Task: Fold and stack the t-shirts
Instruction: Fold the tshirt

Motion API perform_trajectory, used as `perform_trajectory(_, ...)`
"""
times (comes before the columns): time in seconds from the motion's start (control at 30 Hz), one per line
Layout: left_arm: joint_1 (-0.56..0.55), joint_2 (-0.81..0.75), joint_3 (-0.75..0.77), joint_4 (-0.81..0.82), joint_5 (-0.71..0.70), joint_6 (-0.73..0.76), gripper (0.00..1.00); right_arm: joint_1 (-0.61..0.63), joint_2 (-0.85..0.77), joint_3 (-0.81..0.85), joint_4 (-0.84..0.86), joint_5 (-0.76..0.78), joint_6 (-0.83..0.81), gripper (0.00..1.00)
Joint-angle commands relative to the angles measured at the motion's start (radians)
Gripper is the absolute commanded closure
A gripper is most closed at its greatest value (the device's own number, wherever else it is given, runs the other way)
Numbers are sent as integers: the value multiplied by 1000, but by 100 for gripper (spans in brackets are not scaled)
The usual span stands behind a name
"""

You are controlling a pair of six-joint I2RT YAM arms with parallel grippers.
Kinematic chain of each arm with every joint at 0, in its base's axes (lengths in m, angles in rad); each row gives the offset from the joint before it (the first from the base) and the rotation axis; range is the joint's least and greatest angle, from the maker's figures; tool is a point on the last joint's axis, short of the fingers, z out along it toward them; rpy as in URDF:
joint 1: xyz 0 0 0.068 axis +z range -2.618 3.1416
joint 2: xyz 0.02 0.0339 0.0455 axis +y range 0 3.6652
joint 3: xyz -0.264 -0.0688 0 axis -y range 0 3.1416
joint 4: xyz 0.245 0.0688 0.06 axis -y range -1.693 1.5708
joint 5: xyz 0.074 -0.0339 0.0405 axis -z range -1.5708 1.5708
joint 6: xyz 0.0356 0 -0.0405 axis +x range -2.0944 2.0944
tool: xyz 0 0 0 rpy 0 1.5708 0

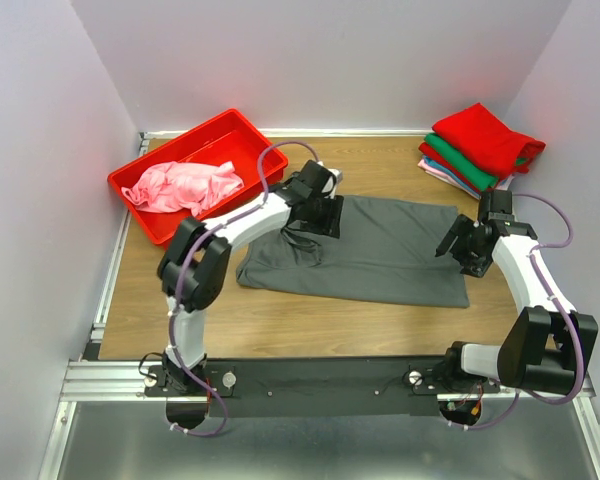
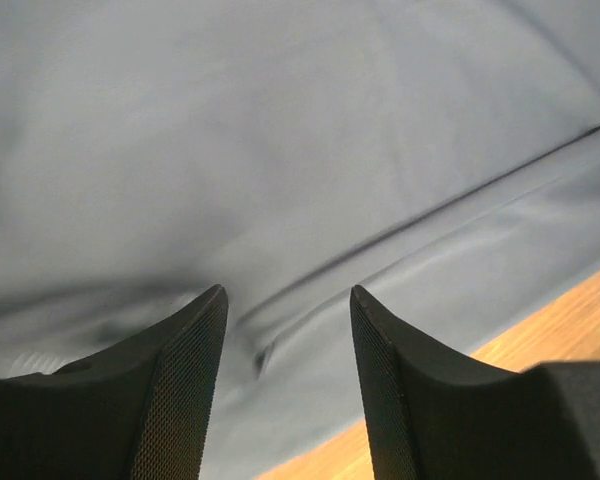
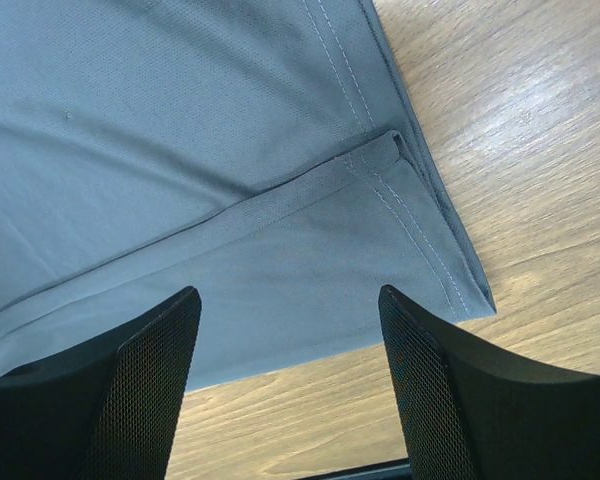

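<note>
A dark grey t-shirt (image 1: 370, 260) lies flat across the middle of the table, folded into a long band. My left gripper (image 1: 313, 222) hovers over its left half, open, with creased grey cloth (image 2: 280, 150) below the fingertips and nothing between them (image 2: 288, 300). My right gripper (image 1: 448, 247) is at the shirt's right end, open above a hemmed corner (image 3: 420, 240), nothing between its fingers (image 3: 290, 300). A crumpled pink t-shirt (image 1: 185, 186) sits in the bin. Folded t-shirts (image 1: 477, 145), red on top with green and pale pink below, are stacked at the back right.
The red plastic bin (image 1: 220, 130) stands at the back left, angled toward the left wall. Bare wood (image 3: 520, 130) shows beside the shirt's corner and along the table's near edge (image 1: 310, 335). Walls close in the table on three sides.
</note>
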Motion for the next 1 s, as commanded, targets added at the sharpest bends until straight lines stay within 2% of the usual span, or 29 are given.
perform_trajectory(0.0,29,-210,-147,-19,-136,-57,36,-5,0,-10,-8,-24,-16,21)
perform_trajectory(0.17,50,-362,-360,38,-170,-115,35,-5,0,-5,-8,-24,-20,21)
perform_trajectory(0.23,58,-424,-408,67,-156,-128,31,-5,-2,-10,-8,-27,-22,21)
perform_trajectory(0.4,96,-395,-493,133,-100,-128,31,-5,0,-11,-10,-38,-17,21)
perform_trajectory(0.97,113,-223,-429,256,-63,-105,30,-5,-36,-2,-13,-23,-13,21)
